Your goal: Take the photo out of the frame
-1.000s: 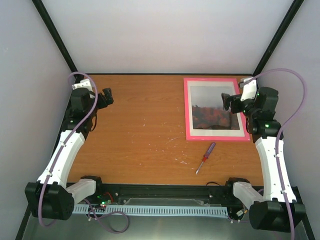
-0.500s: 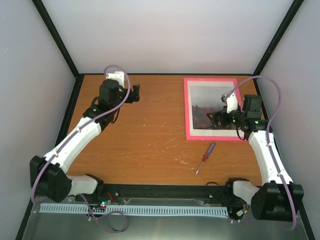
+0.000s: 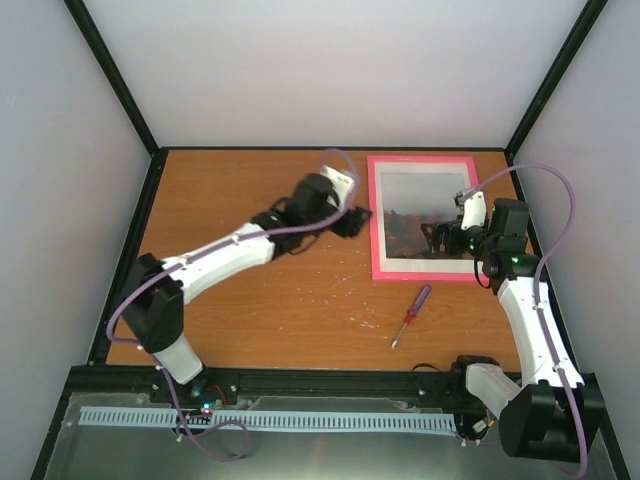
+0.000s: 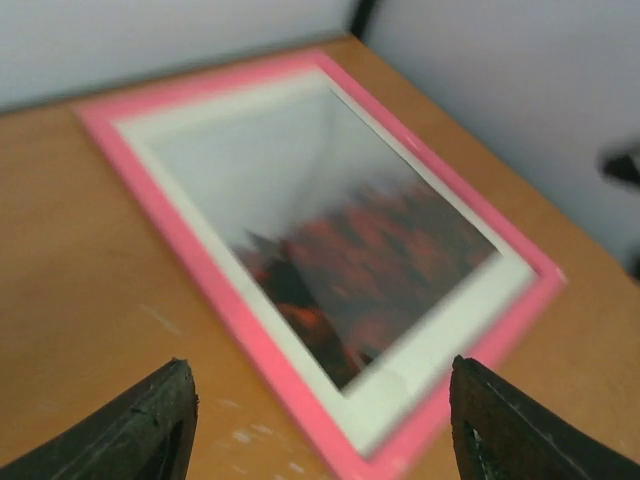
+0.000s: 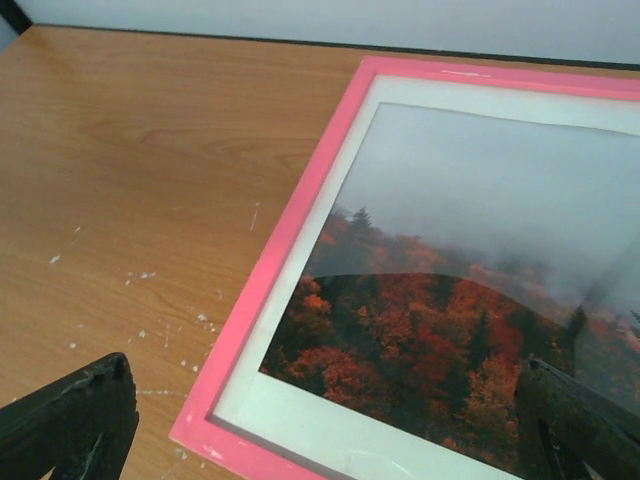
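Note:
The pink frame (image 3: 430, 276) lies face up at the back right of the table, with the photo (image 3: 415, 195) of grey sky and red-orange trees inside a white mat. My left gripper (image 3: 354, 222) is open and empty just beside the frame's left edge. Its view shows the frame (image 4: 200, 250) and photo (image 4: 370, 240) ahead between its open fingers (image 4: 150, 430). My right gripper (image 3: 432, 238) is open and empty, hovering over the photo's lower right part. Its view shows the frame's corner (image 5: 300, 220) and the photo (image 5: 450, 330) close below.
A small screwdriver (image 3: 412, 314) with a red and purple handle lies on the table just in front of the frame. The black enclosure posts and white walls stand close behind and to the right of the frame.
My left arm has swung from the table's far left across to the frame's left edge. My right gripper has moved a little down and forward over the frame.

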